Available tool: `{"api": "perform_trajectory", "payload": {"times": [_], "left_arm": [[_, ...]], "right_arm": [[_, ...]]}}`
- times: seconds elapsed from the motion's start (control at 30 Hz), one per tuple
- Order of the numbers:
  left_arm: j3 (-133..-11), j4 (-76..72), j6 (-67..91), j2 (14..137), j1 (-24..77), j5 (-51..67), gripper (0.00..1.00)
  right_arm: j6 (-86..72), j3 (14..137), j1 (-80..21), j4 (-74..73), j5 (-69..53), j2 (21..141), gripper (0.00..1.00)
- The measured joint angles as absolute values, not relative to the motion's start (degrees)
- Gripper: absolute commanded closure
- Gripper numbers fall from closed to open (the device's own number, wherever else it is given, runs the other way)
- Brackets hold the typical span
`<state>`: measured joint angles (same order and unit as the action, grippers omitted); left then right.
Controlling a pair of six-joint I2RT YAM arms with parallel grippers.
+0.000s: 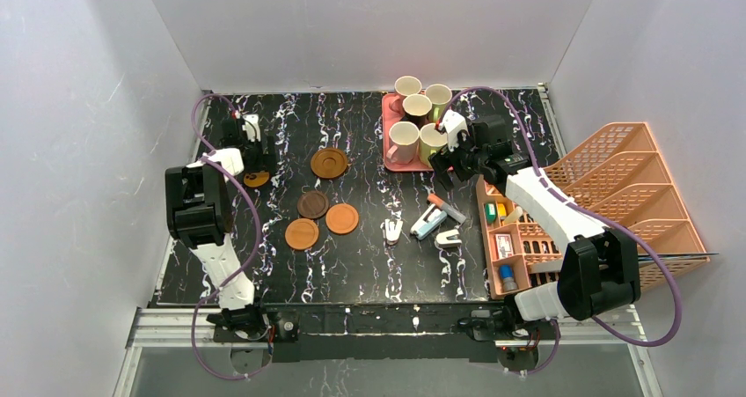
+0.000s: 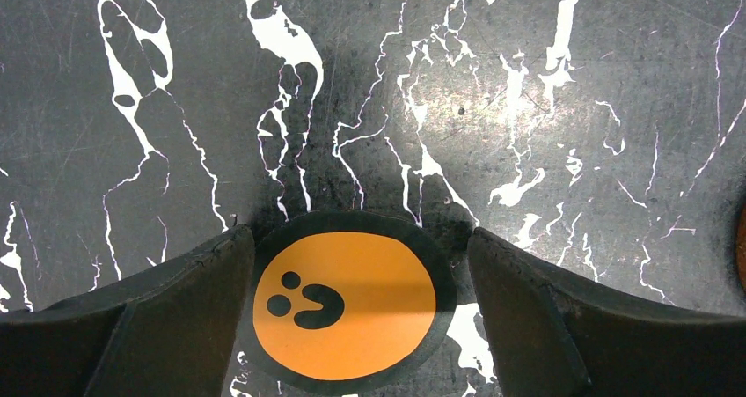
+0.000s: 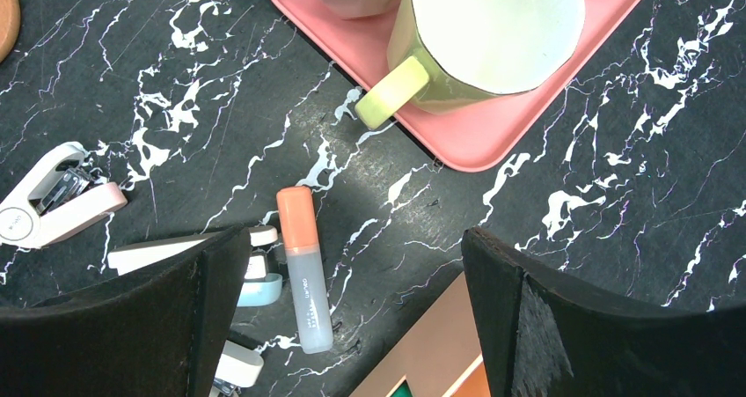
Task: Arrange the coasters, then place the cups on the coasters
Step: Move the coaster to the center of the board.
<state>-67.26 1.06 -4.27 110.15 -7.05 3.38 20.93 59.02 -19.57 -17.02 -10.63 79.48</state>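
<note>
Presently, item one: left end effector (image 2: 359, 236), fingers spread wide and set low to either side of the orange coaster (image 2: 347, 305), gripping it by its edges. The disc lies flat on the black marbled counter (image 2: 528, 80), at its far-left part. It looks thin, light and stiff, and likely to skate on that slick surface, so the hold should be a low pinch across the black border. Item two: right end effector (image 3: 352, 234), fully spread and empty, hanging over bare counter just beside the pink tray (image 3: 493, 146). Further out, toward mid-counter: a rimmed brown coaster (image 1: 329, 162), a dark brown coaster (image 1: 312, 204), and two orange-brown coasters (image 1: 342, 218) (image 1: 302, 234) close together. All five cups (image 1: 416, 106) are crowded on the tray. Being glazed ceramic, they are probably heavier and chippable, best taken by the wall at the lip. The left wrist view alone shows the black printed mark on the orange disc, which is half hidden from above. The right wrist view shows the yellow-green cup (image 3: 493, 36) with its handle pointing toward the tray's edge, plus a white stapler (image 3: 53, 208) and an orange-capped tube (image 3: 303, 269). Only the overhead view gives the whole layout.
</note>
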Motion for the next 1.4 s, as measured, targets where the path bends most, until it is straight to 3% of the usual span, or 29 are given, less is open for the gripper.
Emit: {"api": "perform_trajectory", "payload": {"times": [1.4], "left_arm": [[-69.2,1.4,-2.5,111.4,-4.0,2.1,0.13]], "right_arm": [[20.9,59.0,-19.6,-17.0,-10.6,79.5,0.02]]}}
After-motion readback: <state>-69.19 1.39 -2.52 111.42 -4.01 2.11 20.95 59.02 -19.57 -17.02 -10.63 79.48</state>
